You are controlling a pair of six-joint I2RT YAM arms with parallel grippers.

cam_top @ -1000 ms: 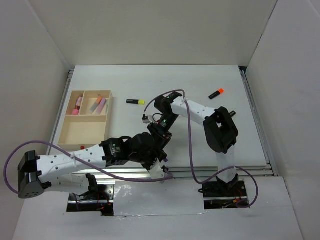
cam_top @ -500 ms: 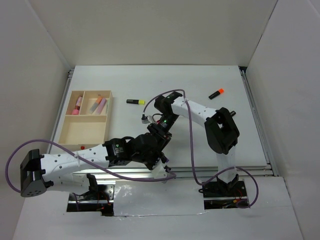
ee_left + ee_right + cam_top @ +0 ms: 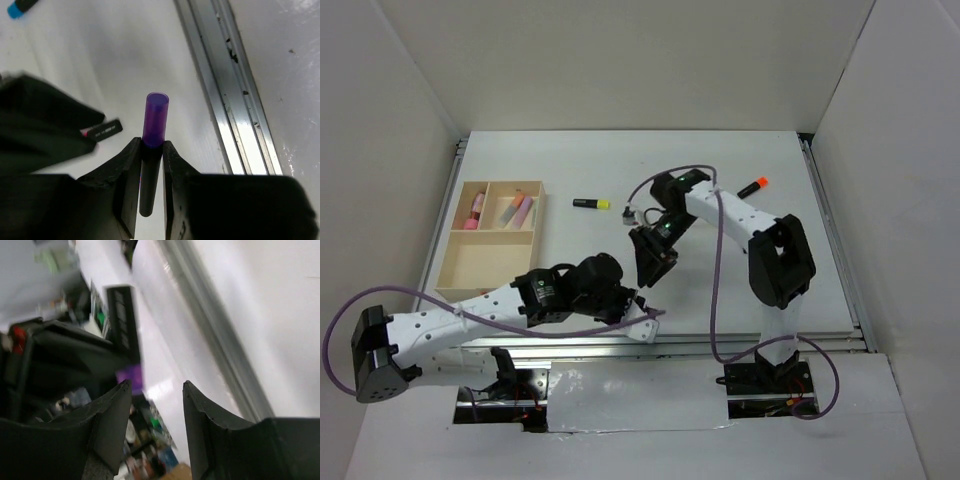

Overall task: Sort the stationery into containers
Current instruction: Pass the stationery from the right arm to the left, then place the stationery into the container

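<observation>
— What is the left gripper (image 3: 150, 152) doing?
— It is clenched on a purple-capped marker (image 3: 154, 120), near the front rail (image 3: 235, 115). The right gripper (image 3: 157, 390) gapes, holding nothing.
— Farther back?
— Pink markers (image 3: 476, 210) lie in the tray (image 3: 452, 262). A yellow-capped marker (image 3: 591, 203) and an orange-capped marker (image 3: 752, 187) lie on the table (image 3: 720, 160).

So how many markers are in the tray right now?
3. One pink marker lies in the tray's far left compartment; two pale markers lie side by side in the compartment to its right. The big near compartment looks bare, though the left arm overlaps its near corner.
</observation>
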